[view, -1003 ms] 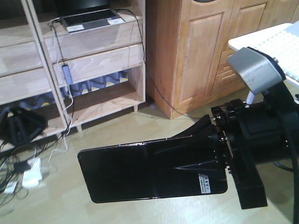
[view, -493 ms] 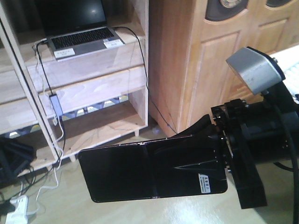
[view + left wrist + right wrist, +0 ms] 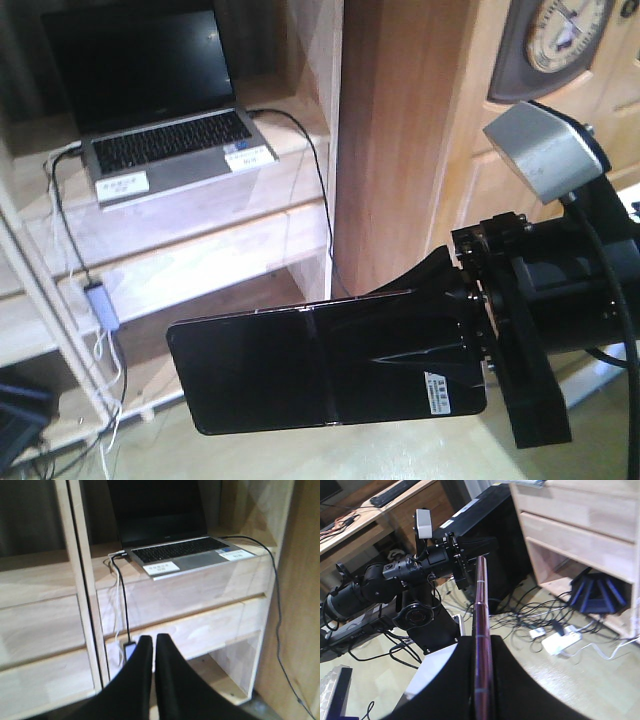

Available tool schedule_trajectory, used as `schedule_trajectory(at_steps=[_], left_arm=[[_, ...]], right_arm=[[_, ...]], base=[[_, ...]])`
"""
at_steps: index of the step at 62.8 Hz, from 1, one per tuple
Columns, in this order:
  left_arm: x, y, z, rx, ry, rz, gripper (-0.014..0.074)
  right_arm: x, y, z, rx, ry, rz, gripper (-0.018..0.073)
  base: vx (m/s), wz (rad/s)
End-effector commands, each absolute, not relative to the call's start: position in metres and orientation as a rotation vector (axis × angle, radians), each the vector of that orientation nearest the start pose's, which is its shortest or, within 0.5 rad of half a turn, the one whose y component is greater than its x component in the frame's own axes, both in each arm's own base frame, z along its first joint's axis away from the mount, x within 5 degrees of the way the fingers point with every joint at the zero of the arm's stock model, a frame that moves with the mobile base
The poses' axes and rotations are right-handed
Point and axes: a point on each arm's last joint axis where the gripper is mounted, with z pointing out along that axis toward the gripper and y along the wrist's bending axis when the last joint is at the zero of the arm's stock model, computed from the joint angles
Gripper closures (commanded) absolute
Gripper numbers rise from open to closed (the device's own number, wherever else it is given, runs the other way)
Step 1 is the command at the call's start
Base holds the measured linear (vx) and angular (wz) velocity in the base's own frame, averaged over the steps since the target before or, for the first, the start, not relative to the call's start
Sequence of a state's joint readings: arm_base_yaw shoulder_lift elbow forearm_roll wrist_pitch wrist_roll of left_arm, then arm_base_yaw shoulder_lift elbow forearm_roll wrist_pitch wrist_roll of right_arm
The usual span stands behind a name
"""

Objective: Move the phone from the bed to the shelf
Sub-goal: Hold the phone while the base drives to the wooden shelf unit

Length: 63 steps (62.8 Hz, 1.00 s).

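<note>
Phone (image 3: pixel 320 370) stands on its long edge and level with its stickered end clamped between the right gripper's (image 3: pixel 455 345) fingers. Its free end juts past the fingertips into open air, clear of the shelf (image 3: pixel 200 228) ahead, where a laptop (image 3: pixel 165 150) sits. The left gripper (image 3: pixel 153 647) points toward the shelving, fingers pressed together and empty.

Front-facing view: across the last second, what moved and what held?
The view climbed and closed in on the shelf. The laptop slid from the top edge down toward mid-frame and grew, and the white power strip on the floor dropped out of sight. Unchanged: the right hand stays clamped on the phone, held on edge in the same spot in frame.
</note>
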State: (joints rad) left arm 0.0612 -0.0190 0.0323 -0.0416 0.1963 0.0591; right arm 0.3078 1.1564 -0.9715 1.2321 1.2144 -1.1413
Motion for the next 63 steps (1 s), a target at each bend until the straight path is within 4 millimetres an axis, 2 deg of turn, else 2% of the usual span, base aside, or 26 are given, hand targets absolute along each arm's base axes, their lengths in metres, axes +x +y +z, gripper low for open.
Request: schedule_trajectory(at_steps=[1,34,63], left_arm=[[0.0558,0.0029,0.1898,-0.038,1.622,0.049,0.0595],[0.0558,0.0029,0.1898,-0.038,1.622,0.049,0.0595],[0.0558,0.0029,0.1898,-0.038,1.622,0.049,0.0595]], right_arm=[[0.1564,0.1389,0.3823,-1.162,1.71,1.351,0.0561],[0.1564,0.1389,0.3823,-1.162,1.71,1.351,0.0561],[0.1564,0.1389,0.3823,-1.162,1.71,1.351,0.0561]], base=[[0.43,0.03],[0.4,0.09],[0.3,0.42]])
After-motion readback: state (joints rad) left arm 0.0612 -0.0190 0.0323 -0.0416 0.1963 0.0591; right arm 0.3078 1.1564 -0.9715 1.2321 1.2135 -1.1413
